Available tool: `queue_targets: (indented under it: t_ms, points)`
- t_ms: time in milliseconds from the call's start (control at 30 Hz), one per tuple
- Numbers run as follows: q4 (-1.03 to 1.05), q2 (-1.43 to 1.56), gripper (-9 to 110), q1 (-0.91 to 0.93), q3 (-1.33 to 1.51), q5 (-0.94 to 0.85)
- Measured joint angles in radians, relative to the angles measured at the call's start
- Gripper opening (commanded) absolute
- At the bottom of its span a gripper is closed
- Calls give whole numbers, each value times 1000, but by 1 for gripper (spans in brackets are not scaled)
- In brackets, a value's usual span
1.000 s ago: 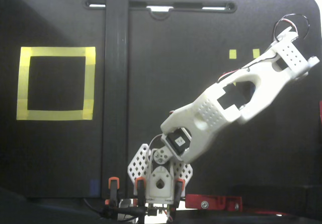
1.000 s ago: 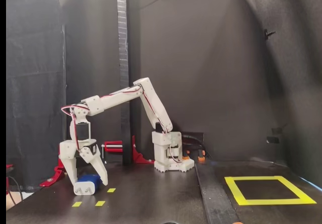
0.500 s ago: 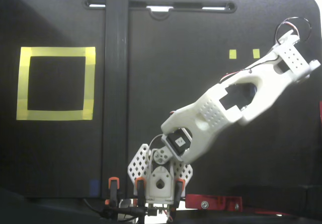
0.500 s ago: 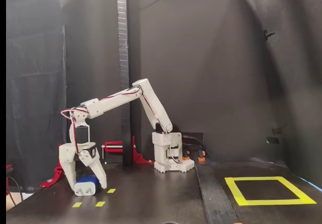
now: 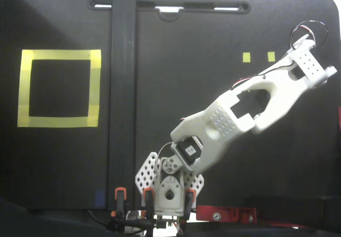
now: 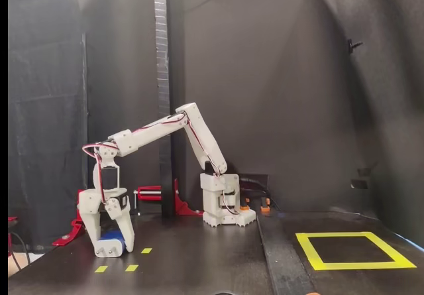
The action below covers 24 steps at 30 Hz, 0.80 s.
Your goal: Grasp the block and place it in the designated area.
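In a fixed view from the side, the dark blue block [image 6: 114, 236] sits on the black table at the left, just beside small yellow tape squares. My white gripper [image 6: 110, 248] reaches down over it with a finger pressed against each side, shut on the block. In a fixed view from above, the arm's wrist [image 5: 307, 66] covers the gripper and the block at the far right. The designated area, a square of wide yellow tape [image 5: 58, 55], lies at the left of that view and at the lower right [image 6: 358, 266] of the side one, far from the gripper.
A black upright post [image 6: 160, 76] stands behind the arm's base [image 6: 222, 205] and a separate dark strip crosses the table. Small yellow tape squares [image 5: 246, 57] mark the block's side. A red clamp [image 6: 156, 192] sits at the table's edge.
The fingers have narrowed from a wide spread to closed against the block's sides, and the gripper sits slightly lower over it. The block has shifted slightly.
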Motion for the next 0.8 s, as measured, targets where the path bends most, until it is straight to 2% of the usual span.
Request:
queue_targets:
  t_ms: [333, 567, 800]
  points:
    - [12, 12, 19, -2, -2, 2]
    - [144, 51, 19, 0, -28, 2]
    - [308, 66, 19, -2, -184, 21]
